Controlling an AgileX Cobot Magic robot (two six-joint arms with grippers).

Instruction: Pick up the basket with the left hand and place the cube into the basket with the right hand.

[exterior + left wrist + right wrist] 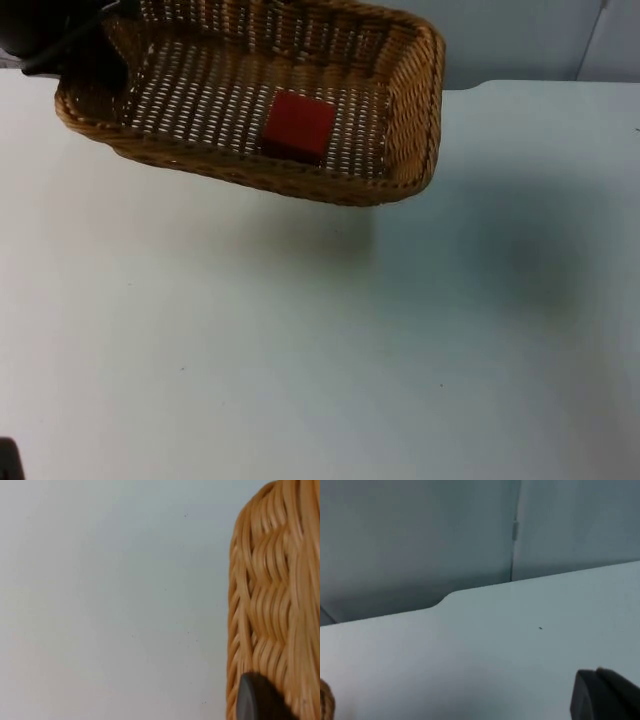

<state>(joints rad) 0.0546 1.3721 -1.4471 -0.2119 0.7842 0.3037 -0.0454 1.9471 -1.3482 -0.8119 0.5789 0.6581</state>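
A brown wicker basket (425, 110) hangs tilted above the white table and throws a soft shadow below it. A red cube (298, 125) lies on the basket's floor, right of its middle. My left gripper (95, 65) is shut on the basket's left rim. In the left wrist view the woven basket wall (275, 595) stands beside a black fingertip (255, 700). My right gripper (605, 695) hovers over bare table near the partition wall, away from the basket, whose edge (325, 700) just peeks in.
The white table (320, 340) stretches wide below and in front of the basket. The grey partition wall (530, 40) closes off the table's far edge, with a vertical seam (515, 530) in it.
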